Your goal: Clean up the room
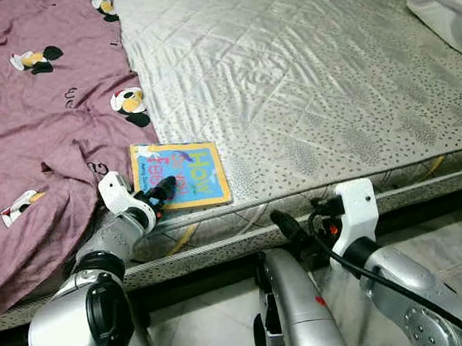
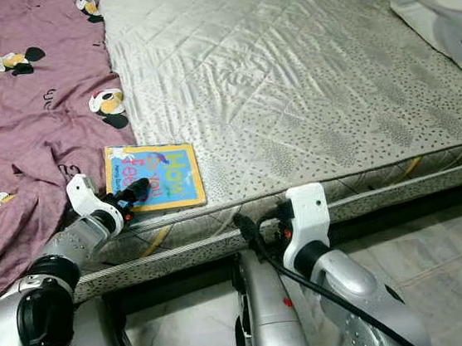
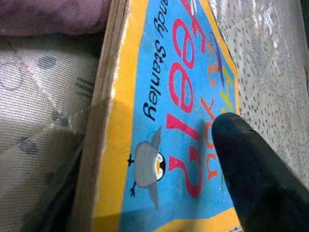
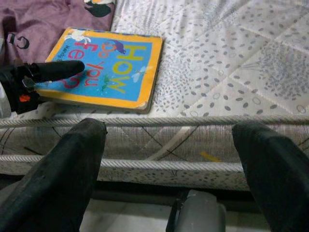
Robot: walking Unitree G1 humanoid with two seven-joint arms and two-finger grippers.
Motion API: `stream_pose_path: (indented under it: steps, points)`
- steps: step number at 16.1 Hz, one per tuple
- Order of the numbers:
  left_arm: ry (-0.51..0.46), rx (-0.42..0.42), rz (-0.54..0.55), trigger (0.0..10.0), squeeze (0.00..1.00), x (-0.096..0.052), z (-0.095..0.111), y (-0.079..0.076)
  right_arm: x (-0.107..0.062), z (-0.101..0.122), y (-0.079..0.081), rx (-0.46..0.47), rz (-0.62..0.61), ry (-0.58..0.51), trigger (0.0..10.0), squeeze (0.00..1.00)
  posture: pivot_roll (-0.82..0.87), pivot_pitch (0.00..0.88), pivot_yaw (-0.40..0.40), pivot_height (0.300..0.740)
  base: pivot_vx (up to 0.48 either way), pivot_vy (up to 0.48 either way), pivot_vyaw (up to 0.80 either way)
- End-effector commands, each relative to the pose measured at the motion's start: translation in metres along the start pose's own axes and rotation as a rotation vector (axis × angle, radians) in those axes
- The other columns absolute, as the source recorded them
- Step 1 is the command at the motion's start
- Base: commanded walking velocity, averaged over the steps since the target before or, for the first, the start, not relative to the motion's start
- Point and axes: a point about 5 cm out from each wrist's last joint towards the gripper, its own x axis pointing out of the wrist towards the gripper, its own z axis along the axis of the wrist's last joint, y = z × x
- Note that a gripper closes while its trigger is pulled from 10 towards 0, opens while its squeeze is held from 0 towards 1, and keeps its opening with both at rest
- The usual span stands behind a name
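Observation:
A thin children's board book [image 1: 182,172] with a blue cover and yellow border lies flat at the near edge of the bare mattress [image 1: 303,73], beside the purple blanket. My left gripper [image 1: 160,194] is at the book's near left corner. One black finger [image 3: 251,169] presses on the cover and a dark shape under the book's edge looks like the other, so it is pinching the book [image 3: 178,96]. My right gripper [image 4: 169,140] is open, low in front of the mattress side and to the right of the book [image 4: 116,67].
A rumpled purple blanket [image 1: 33,120] with cartoon prints covers the left part of the bed. A white pillow or cloth [image 1: 449,2] lies at the far right corner. Pale tiled floor [image 1: 456,239] runs along the bed's near side, with a dark gap under the frame.

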Motion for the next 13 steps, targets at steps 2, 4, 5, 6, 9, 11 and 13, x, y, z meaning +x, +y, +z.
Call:
stream_pose_path:
  steps: [2,4,5,6,9,11,13]
  points:
    - [0.009,-0.002,-0.010,0.0,0.00,0.001,0.000,-0.003,0.001,0.001,-0.003,-0.010,-0.006,0.004,10.0,0.00,-0.27,0.152,-0.094,0.534,0.000,0.000,0.00]
    - [-0.007,0.015,0.007,0.0,0.00,0.001,0.002,-0.002,0.003,0.001,-0.003,-0.015,-0.002,0.003,10.0,0.00,-0.26,0.144,-0.091,0.534,0.000,0.000,0.00]
    - [-0.012,0.017,0.010,0.0,0.00,0.001,0.003,-0.002,0.004,0.001,-0.004,-0.016,-0.002,0.004,10.0,0.00,-0.26,0.139,-0.088,0.534,0.000,0.000,0.00]
    - [-0.016,0.021,0.016,0.0,0.00,0.001,0.004,-0.002,0.005,0.001,-0.004,-0.018,-0.001,0.004,10.0,0.00,-0.26,0.135,-0.085,0.534,0.000,0.000,0.00]
    - [-0.032,0.028,0.012,0.0,0.00,0.002,0.008,-0.005,0.007,0.003,-0.005,-0.024,-0.004,-0.006,10.0,0.00,-0.26,0.126,-0.079,0.534,0.000,0.000,0.00]
    - [-0.047,0.035,0.018,0.0,0.00,0.003,0.011,-0.007,0.008,0.003,-0.005,-0.025,-0.005,-0.010,10.0,0.00,-0.26,0.119,-0.075,0.534,0.000,0.000,0.00]
    - [-0.056,0.048,0.021,0.0,0.00,0.003,0.013,-0.009,0.011,0.004,-0.006,-0.029,-0.007,-0.021,10.0,0.00,-0.25,0.111,-0.070,0.534,0.000,0.000,0.00]
